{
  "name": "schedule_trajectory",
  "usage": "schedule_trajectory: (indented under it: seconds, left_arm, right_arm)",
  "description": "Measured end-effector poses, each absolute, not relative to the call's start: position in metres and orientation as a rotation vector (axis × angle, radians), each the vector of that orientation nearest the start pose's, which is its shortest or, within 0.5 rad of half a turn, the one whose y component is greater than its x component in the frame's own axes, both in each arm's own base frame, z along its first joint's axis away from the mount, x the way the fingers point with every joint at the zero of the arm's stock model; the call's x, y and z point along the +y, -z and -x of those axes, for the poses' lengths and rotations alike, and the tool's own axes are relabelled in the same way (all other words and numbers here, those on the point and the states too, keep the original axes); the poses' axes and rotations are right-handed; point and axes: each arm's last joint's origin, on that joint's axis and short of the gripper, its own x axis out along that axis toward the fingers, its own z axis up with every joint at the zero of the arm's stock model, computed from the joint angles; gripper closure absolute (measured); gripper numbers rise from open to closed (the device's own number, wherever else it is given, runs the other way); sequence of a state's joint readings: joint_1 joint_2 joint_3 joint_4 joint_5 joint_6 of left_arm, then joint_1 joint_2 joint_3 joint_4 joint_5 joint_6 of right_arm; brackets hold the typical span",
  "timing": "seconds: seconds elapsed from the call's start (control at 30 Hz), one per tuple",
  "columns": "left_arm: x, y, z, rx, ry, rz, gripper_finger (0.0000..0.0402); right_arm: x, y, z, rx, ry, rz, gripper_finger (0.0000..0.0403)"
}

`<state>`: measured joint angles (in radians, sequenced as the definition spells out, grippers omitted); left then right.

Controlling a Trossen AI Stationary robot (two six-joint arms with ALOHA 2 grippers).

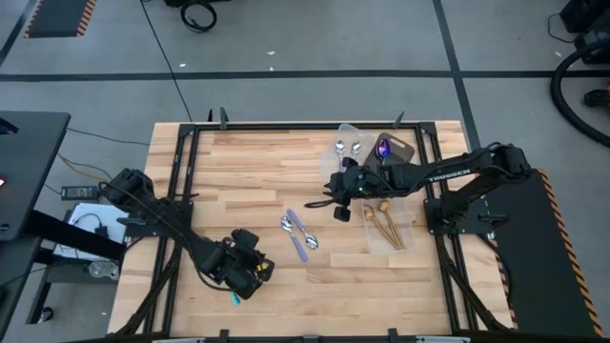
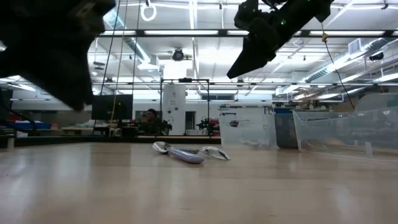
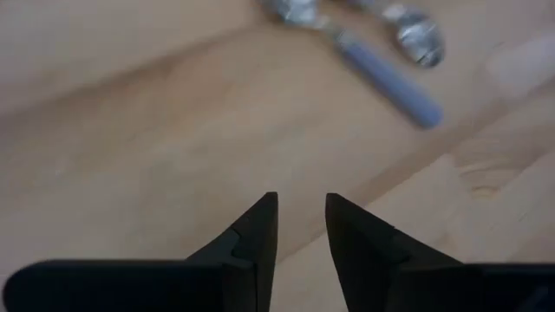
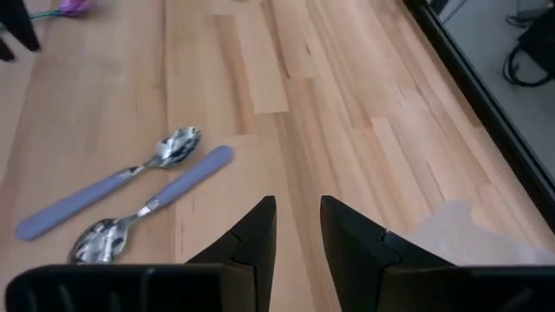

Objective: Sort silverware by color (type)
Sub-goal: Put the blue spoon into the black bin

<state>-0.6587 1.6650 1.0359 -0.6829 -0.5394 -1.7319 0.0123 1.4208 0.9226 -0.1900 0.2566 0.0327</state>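
Two spoons with lavender-blue handles [image 1: 298,233] lie side by side near the middle of the wooden table [image 1: 257,162], their shiny bowls pointing opposite ways in the right wrist view [image 4: 121,198]; in the low view they show as a small crossed pair [image 2: 186,153] on the bare wood. The left wrist view catches them blurred at its edge [image 3: 364,43]. Off toward the right side of the table, a bundle of gold spoons [image 1: 383,224] rests inside a clear plastic container [image 1: 405,238]. Farther back, two silver spoons [image 1: 347,149] lie in another clear container, and just beside them an iridescent purple spoon [image 1: 383,149] sits in a third, darker-looking one [image 1: 398,151].

The right end effector [image 1: 340,202] hangs above the table between the lavender-handled pair and the gold bundle, raised well off the wood as the low view shows [image 2: 249,59]. Its fingers [image 4: 251,238] stand a narrow gap apart with nothing between them.

The left end effector [image 1: 250,267] moves over the near left part of the table, apart from the spoons. Its fingers [image 3: 256,238] are likewise only narrowly parted and empty.
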Motion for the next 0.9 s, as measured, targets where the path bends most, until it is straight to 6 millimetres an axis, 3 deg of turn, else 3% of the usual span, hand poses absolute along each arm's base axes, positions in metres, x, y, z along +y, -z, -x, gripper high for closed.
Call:
schedule_trajectory:
  seconds: [0.23,0.47,0.63,0.8,0.9]
  left_arm:
    - [-0.180,-0.174,-0.242,1.030,-0.747,0.902,0.0299]
    - [-0.182,-0.186,-0.231,1.317,-0.603,0.938,0.0299]
    - [-0.176,-0.188,-0.218,1.465,-0.675,0.911,0.0299]
    - [-0.179,-0.183,-0.210,1.506,-0.696,0.838,0.0299]
    - [-0.175,-0.181,-0.208,1.431,-0.837,0.904,0.0295]
  right_arm:
    - [0.007,-0.241,-0.300,0.663,0.078,0.090,0.0300]
    - [0.008,-0.241,-0.300,0.666,0.049,0.102,0.0300]
    - [0.009,-0.241,-0.300,0.664,0.041,0.100,0.0300]
    - [0.014,-0.241,-0.300,0.661,0.028,0.103,0.0300]
    - [0.016,-0.241,-0.301,0.655,0.021,0.105,0.0300]
